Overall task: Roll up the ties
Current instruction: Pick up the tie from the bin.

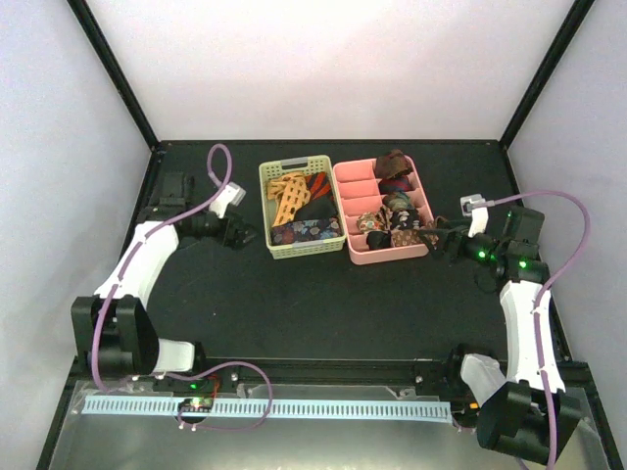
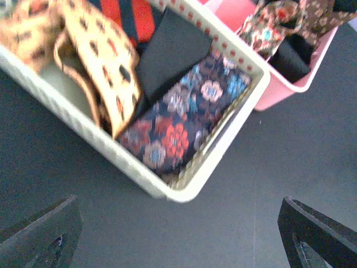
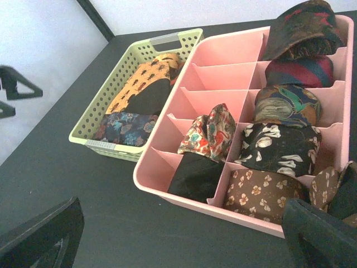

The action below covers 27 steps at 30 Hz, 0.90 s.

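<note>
Left hand (image 1: 241, 233): two dark fingers spread wide, nothing between them, hovering near the left wall of the pale green slatted plastic basket (image 1: 277, 251). Right hand (image 1: 443, 241): fingers likewise apart and empty, just beside the pink divided plastic tray (image 1: 387, 258).

Basket contents, unrolled:
- orange insect-print fabric tie (image 1: 289, 196), heaped
- dark navy floral brocade tie (image 2: 178, 123), flat along the near wall
- black fabric tie (image 2: 173, 53)
- red-and-navy striped tie (image 2: 131, 17), mostly buried

Tray contents: coiled ties (image 3: 281, 148); several compartments vacant.

Step, as judged: fetch a loose tie. The navy floral one lies nearest. Pinch one end only, lift it clear of the wall, avoid snagging the orange loops, and lay it straight before rolling.

Surroundings: pale plain walls (image 1: 323, 69) on three sides; matte black tabletop (image 1: 294, 313).
</note>
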Each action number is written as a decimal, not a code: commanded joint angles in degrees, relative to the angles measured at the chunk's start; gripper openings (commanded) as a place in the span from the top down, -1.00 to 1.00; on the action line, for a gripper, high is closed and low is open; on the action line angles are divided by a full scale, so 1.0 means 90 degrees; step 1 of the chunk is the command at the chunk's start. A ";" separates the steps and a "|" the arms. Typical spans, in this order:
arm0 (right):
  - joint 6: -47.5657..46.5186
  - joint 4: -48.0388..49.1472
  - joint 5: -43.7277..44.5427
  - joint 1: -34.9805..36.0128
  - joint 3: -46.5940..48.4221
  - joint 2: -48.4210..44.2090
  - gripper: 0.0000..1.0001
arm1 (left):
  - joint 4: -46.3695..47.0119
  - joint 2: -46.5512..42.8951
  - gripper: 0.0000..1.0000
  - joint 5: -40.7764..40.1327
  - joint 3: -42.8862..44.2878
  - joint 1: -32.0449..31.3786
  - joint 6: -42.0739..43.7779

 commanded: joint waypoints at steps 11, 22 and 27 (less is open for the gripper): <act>-0.0372 0.0010 -0.0316 0.0015 -0.0021 -0.0296 -0.99 | -0.0974 0.3047 -0.98 -0.0964 0.3434 -0.2230 0.0805; -0.0385 -0.0030 -0.0312 0.0015 -0.0002 -0.0218 -0.99 | -0.1437 0.4717 -0.86 -0.1277 0.4647 -0.2954 0.0758; -0.0332 -0.0017 -0.0364 0.0015 0.0005 -0.0165 -0.99 | -0.1439 0.5141 -0.80 -0.1356 0.4977 -0.2979 0.0636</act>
